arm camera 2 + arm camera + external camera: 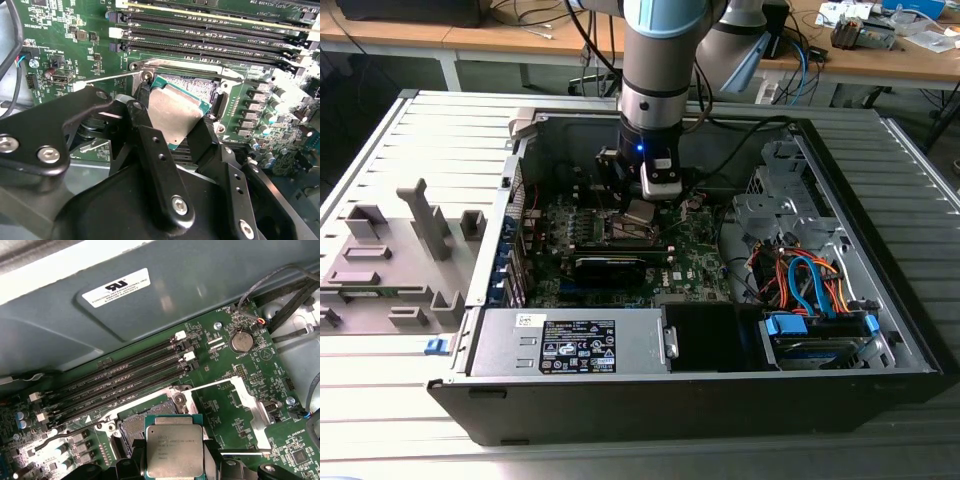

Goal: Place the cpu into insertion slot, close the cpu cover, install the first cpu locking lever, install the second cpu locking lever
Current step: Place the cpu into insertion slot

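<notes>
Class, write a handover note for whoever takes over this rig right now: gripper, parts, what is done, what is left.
Gripper: shut on the cpu, holding it tilted just over the slot.
Cover: swung open beside the slot.
Done: cpu picked up and brought to the slot.
Left: cpu not seated, cover not closed, levers not latched.
</notes>
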